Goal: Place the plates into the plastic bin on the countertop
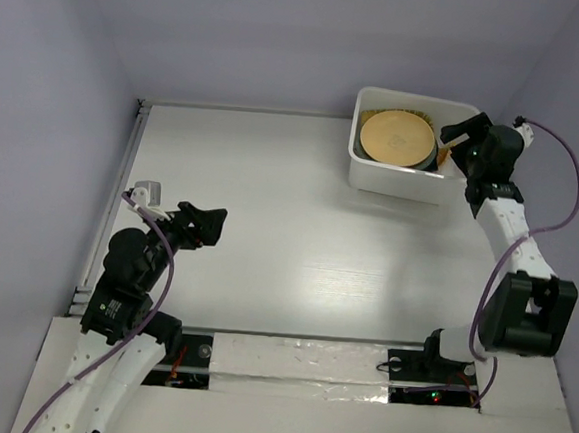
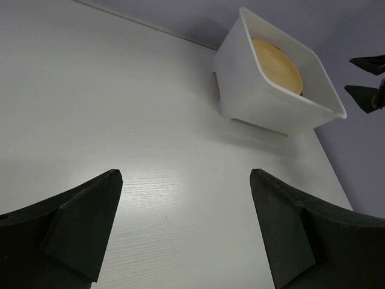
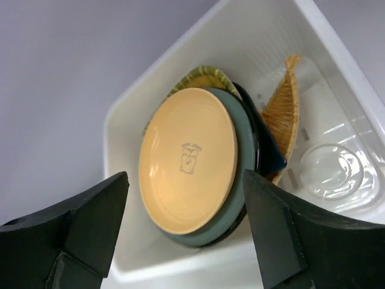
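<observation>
The white plastic bin point(image 1: 398, 182) stands at the far right of the countertop point(image 1: 269, 225). Inside it a yellow plate point(image 3: 189, 168) lies on top of a grey-teal plate point(image 3: 243, 150). A yellow leaf plate point(image 3: 204, 75), a dark blue plate point(image 3: 267, 150) and an orange woven-look plate point(image 3: 283, 114) stick out from behind them. My right gripper point(image 3: 185, 176) hangs open over the bin's right side point(image 1: 456, 137), holding nothing. My left gripper point(image 1: 207, 225) is open over the bare countertop at the left, far from the bin point(image 2: 264, 102).
A round moulded shape is part of the bin's slotted base beside the stack. A raised rim point(image 1: 134, 154) runs along the countertop's left edge. Grey-violet walls close in the left, back and right sides.
</observation>
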Robot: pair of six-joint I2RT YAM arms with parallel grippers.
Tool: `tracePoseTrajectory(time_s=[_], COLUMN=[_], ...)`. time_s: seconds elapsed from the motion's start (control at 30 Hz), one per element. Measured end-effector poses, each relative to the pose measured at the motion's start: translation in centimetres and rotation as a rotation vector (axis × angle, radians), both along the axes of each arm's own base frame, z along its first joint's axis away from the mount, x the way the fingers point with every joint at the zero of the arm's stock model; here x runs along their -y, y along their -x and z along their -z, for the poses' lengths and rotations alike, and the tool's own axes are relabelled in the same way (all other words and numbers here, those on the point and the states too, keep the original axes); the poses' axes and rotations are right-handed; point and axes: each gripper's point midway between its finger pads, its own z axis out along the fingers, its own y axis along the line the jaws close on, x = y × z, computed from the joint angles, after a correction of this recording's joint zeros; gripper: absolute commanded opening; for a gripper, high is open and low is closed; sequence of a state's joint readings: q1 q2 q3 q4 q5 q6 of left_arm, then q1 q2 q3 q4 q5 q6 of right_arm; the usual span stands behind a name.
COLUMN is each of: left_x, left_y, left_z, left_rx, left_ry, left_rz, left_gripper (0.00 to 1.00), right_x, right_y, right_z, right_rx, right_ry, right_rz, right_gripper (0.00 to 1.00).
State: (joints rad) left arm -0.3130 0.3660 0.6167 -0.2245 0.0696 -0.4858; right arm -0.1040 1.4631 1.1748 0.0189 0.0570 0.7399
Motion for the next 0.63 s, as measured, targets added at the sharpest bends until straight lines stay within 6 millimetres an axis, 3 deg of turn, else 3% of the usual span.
tracePoseTrajectory(time_s=[0.03, 0.07, 0.13, 0.23, 0.3, 0.4, 0.47, 0.53, 0.63], left_x=[0.0, 0.0, 0.0, -0.2, -0.3, -0.4, -0.5, -0.5, -0.5], left_y=[0.0, 0.0, 0.0, 0.0, -0.1, -0.2, -0.3, -0.3, -0.3], left_z=[0.0, 0.0, 0.0, -0.1, -0.5, -2.5, -4.2, -5.6, -6.8], left_rx=[0.002, 0.002, 0.003, 0.008, 0.016, 0.051, 0.090, 0.129, 0.168], left_ry=[0.001, 0.000, -0.003, -0.012, -0.019, -0.018, -0.008, 0.006, 0.024], left_rz=[0.000, 0.000, 0.000, -0.006, -0.010, -0.019, -0.023, -0.024, -0.025], left_gripper=[0.86, 0.86, 0.87, 0.87, 0.87, 0.87, 0.87, 0.87, 0.88], right_x=[-0.1, -0.4, -1.5, -4.4, -6.4, -8.7, -9.6, -10.2, -10.3], right_y=[1.0, 2.0, 4.3, 9.1, 13.4, 19.6, 22.6, 27.2, 30.2], right_z=[-0.6, -1.2, -2.5, -4.7, -6.1, -9.0, -10.1, -12.9, -13.8], right_rx=[0.024, 0.053, 0.121, 0.272, 0.391, 0.561, 0.624, 0.756, 0.815], right_ry=[0.000, -0.003, -0.024, -0.068, -0.081, -0.060, -0.028, 0.036, 0.099], right_rz=[-0.001, -0.006, -0.049, -0.173, -0.268, -0.380, -0.423, -0.438, -0.433], right_gripper=[0.73, 0.43, 0.02, 0.00, 0.00, 0.01, 0.08, 0.14, 0.23])
